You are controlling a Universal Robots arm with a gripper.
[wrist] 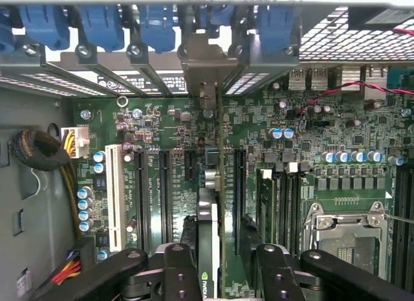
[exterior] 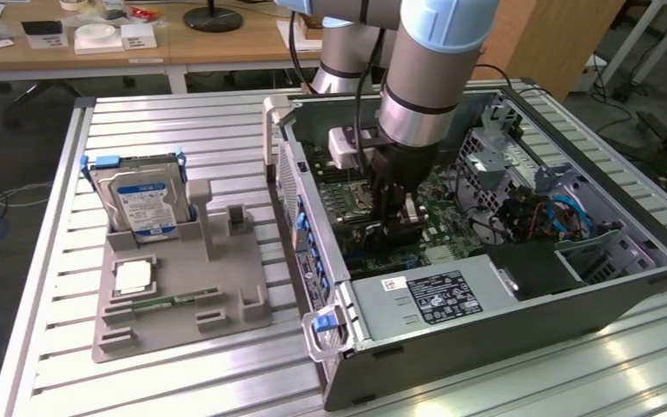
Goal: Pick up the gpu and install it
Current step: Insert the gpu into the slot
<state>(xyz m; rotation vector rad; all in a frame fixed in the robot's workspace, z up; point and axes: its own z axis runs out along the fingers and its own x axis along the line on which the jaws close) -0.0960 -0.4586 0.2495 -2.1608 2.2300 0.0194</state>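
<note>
Pincer (wrist: 217, 262) lowered inside open computer case (exterior: 611, 287), fingers (wrist: 174, 268) part open on either side of gpu (wrist: 208, 249). Gpu edge-on, upright, over motherboard (wrist: 336, 126), in line with long black expansion slot (wrist: 238, 197) and just beside it; seating depth cannot be told. Silver end bracket (wrist: 207, 74) of card reaching up to rear slot openings under blue retainer clips (wrist: 155, 26). White slot (wrist: 114, 197) and further black slots on one side of card, memory sockets and metal CPU socket frame (wrist: 346, 233) on other side.

In exterior view, arm (exterior: 426, 78) descending vertically into case, which lies on its side toward worktop's (exterior: 171, 130) right edge. Grey parts holder (exterior: 177, 295) near left edge, carrying upright hard drive (exterior: 139, 204) with blue label.
</note>
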